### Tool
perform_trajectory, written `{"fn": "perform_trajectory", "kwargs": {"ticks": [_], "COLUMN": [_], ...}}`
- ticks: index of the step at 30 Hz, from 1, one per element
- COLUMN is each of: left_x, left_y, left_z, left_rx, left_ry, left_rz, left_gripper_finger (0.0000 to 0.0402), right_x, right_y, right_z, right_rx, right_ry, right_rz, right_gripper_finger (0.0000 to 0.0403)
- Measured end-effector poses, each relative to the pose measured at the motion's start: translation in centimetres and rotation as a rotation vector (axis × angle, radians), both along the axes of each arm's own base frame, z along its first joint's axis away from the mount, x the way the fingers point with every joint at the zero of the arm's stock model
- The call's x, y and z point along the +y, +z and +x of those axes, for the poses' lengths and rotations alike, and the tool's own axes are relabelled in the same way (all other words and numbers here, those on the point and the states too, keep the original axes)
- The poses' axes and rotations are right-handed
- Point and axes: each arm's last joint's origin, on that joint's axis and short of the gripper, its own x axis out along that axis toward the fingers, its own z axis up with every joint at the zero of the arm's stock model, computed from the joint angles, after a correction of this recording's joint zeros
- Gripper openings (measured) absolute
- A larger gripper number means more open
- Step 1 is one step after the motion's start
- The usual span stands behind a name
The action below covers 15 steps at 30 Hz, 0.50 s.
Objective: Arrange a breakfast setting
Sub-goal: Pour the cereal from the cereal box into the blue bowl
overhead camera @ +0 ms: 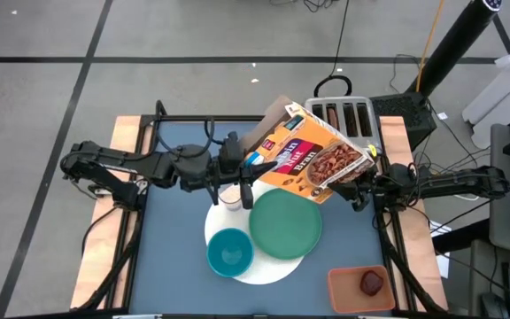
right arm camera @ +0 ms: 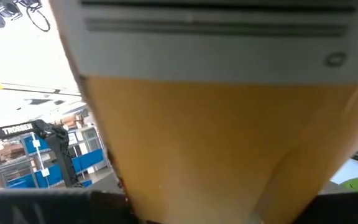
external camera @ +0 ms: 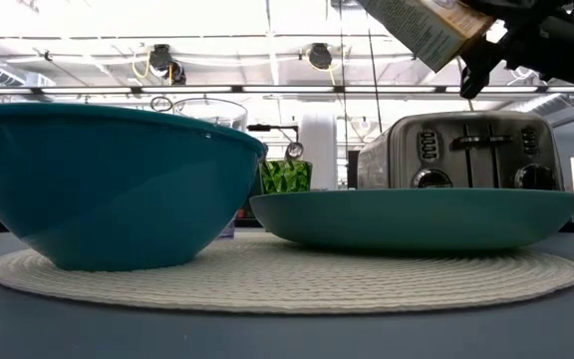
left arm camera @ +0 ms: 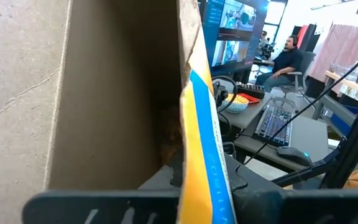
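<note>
Bowl (overhead camera: 229, 251): teal, empty, at the front of the table on a round white mat (overhead camera: 273, 268), just beside a green plate (overhead camera: 285, 223) sharing the same mat. Off to the right front corner, a brown tray (overhead camera: 336, 276) with one dark-red fruit (overhead camera: 373, 282) in it. Just behind the bowl, a small clear glass (overhead camera: 231, 197) at the mat's far rim.

Above all that, lifted clear of the table, a cereal box (overhead camera: 312, 159), long axis running crosswise from one arm to the other, open end at the left gripper (overhead camera: 246, 170), base at the right gripper (overhead camera: 361, 182). Left gripper clenched on the edge of the open top. Right gripper pressed up against the base; grip there cannot be told. Bowl forward of and below the open end, so nearer the left arm; probably a tip toward that side for any pour.

Underneath, a dark blue table top (overhead camera: 175, 257) with wooden side strips. Farther back, a steel toaster (overhead camera: 343, 115). Beyond, grey floor with cables, desks and screens, and a seated person (left arm camera: 284, 59).
</note>
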Motion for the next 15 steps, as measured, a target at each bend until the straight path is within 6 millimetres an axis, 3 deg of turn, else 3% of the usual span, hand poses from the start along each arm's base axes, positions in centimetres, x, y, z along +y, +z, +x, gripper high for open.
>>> {"fn": "perform_trajectory", "kwargs": {"ticks": [5, 15], "left_x": [0.0, 0.03], "left_y": [-0.02, 0.12], "left_z": [0.02, -0.27], "left_rx": [0.007, 0.012], "left_ry": [0.0, -0.004], "left_rz": [0.032, 0.038], "left_gripper_finger": [0.0045, 0.014], "right_x": [0.0, -0.01], "right_y": [0.01, 0.0], "right_z": [-0.01, 0.0], "right_rx": [-0.001, -0.001], "right_ry": [-0.002, -0.01], "right_rz": [-0.004, -0.02], "right_gripper_finger": [0.0179, 0.0177]}}
